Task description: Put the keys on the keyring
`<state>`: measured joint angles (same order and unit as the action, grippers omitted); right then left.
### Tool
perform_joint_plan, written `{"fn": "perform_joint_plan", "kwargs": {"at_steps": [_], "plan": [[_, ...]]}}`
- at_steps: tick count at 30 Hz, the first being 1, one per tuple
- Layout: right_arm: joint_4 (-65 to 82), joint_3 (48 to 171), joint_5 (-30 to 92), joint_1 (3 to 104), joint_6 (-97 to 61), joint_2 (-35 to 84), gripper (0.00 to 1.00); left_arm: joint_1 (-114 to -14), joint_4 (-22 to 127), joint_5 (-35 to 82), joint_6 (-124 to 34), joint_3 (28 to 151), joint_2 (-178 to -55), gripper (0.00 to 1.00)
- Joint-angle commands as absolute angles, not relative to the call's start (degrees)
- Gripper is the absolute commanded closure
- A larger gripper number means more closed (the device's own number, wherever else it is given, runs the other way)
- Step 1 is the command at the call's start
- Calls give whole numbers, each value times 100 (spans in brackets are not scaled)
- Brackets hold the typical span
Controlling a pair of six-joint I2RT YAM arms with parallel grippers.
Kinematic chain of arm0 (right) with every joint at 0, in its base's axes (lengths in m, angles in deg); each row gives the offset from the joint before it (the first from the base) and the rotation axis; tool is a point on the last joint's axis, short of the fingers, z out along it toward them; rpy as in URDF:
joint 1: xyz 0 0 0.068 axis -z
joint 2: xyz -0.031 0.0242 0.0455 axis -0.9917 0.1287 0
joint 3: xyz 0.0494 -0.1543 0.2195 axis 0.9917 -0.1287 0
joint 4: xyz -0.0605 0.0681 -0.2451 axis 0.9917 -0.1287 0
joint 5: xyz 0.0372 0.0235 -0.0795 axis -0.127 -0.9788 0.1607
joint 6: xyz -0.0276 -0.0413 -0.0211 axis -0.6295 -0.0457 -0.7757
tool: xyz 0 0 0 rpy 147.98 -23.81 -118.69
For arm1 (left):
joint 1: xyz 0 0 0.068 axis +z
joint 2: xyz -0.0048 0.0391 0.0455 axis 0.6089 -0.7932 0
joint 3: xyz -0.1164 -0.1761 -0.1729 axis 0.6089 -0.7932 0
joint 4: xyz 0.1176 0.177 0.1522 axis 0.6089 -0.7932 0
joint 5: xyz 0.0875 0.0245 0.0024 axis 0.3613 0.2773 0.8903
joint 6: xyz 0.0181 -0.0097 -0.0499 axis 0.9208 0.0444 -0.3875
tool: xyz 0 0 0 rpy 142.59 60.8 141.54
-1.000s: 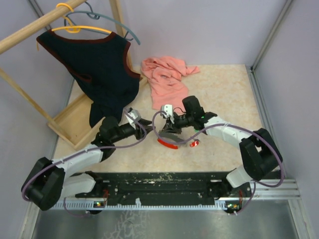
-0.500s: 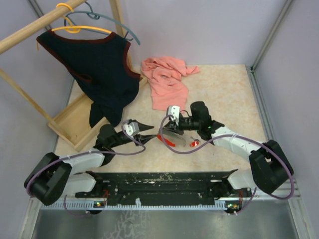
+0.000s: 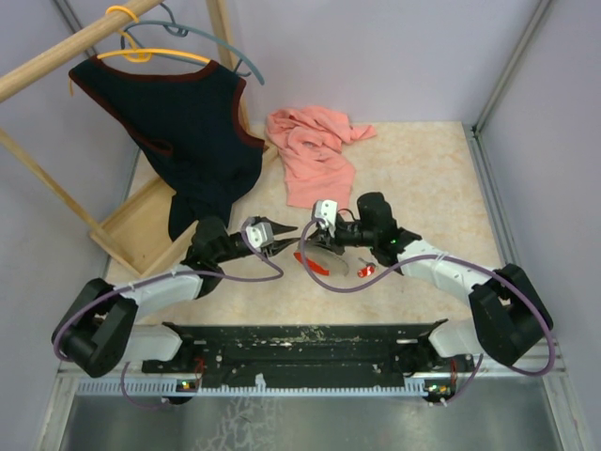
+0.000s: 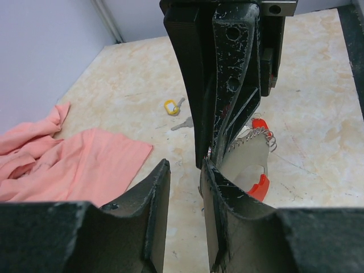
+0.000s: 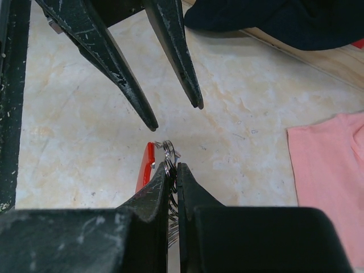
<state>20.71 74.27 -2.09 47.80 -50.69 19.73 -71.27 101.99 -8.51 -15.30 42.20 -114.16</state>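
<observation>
My right gripper (image 5: pixel 172 166) is shut on the thin wire rings of the keyring (image 5: pixel 147 168), whose red side shows just left of its fingers. In the top view the keyring (image 3: pixel 317 267) hangs low over the table under the right gripper (image 3: pixel 319 246). The left gripper (image 3: pixel 286 237) points at it from the left, jaws open and empty, tips just short of the rings (image 5: pixel 168 149). In the left wrist view the left gripper (image 4: pixel 185 168) faces the keyring's grey plate (image 4: pixel 247 162). A yellow-headed key (image 4: pixel 170 106) and a bare metal key (image 4: pixel 183 123) lie beyond. A red key (image 3: pixel 366 271) lies right of the keyring.
A pink cloth (image 3: pixel 315 150) lies behind the grippers. A black vest (image 3: pixel 188 132) hangs from a wooden rack at the back left, its wooden base (image 3: pixel 141 235) on the table. Walls close in left and right.
The left gripper drew back toward the near left, then came forward and up again to the keyring. The right gripper shifted slightly with the keyring and now holds still.
</observation>
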Motion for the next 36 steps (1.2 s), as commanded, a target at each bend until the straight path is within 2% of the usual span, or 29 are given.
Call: {"fn": "perform_joint_plan", "kwargs": {"at_steps": [1,12,28,33,35,36], "plan": [[2354,7579,-219,4711,-5119,1774,100,-7191,9540,-1023,-1105,4511,-11485,64],[2272,7633,-198,4657,-5173,1788,100,-7291,8597,-995,-752,4956,-11698,64],[2227,7634,-135,4613,-5191,1711,100,-7361,7929,-1071,-625,5277,-11795,86],[2215,7641,-133,4587,-5200,1684,100,-7373,7859,-907,-635,5315,-11826,99],[2166,7636,-120,4585,-5199,1651,100,-7372,7865,-779,-629,5308,-11801,100],[2129,7635,-114,4583,-5207,1615,97,-7372,7886,-728,-636,5293,-11784,100]]}}
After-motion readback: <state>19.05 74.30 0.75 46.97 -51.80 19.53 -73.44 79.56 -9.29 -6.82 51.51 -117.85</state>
